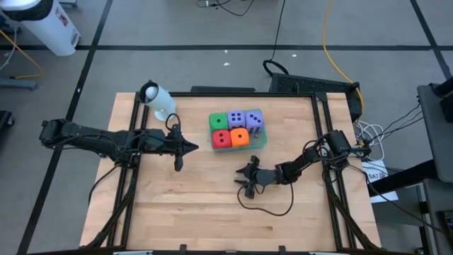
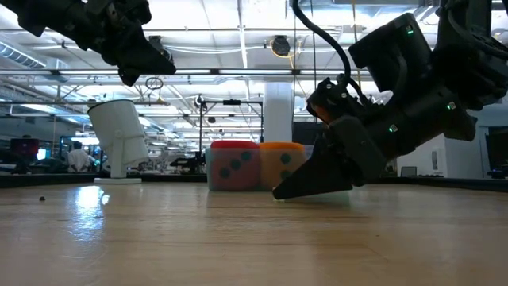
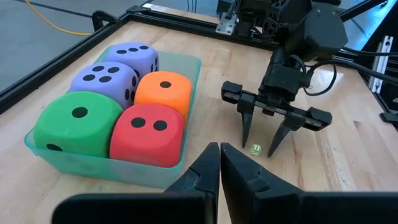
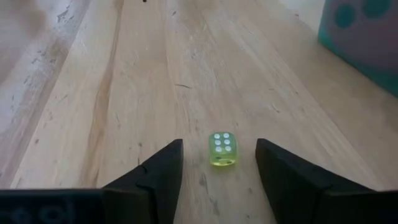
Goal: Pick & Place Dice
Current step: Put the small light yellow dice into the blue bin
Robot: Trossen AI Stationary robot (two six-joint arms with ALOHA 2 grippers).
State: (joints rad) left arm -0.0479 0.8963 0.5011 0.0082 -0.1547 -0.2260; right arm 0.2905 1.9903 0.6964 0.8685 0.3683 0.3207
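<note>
Yellow-green and see-through, a tiny die (image 4: 223, 150) lies on the bare wooden table (image 1: 191, 205), six pips up, between the spread fingers of the right gripper (image 3: 268, 140). Fingers stand well apart, tips down at the wood, nothing held yet.

Five big soft dice sit packed in a green tray (image 3: 190, 67) near the table's middle: green die (image 3: 76, 119), red die (image 3: 148, 134), orange die (image 3: 164, 91), two purple dice (image 3: 104, 81) behind. Tiny die lies just off the tray's near side, apart from it.

Left gripper (image 3: 220, 163) hovers beside the tray, fingers pressed together, empty, waiting.

Step in hand, as I judge it: pinch the tiny die. To do well: keep it centred between the fingertips, bring them right down to the wood before squeezing, and shut slowly. Hard, small and smooth, it could skid or pop out if caught off-centre.

Views compared: the right wrist view alone gives pip count and centring. The left wrist view shows die, open fingers and tray together. From above, the tiny die cannot be made out. The low view hides it behind the right gripper, showing only the red and orange dice.
</note>
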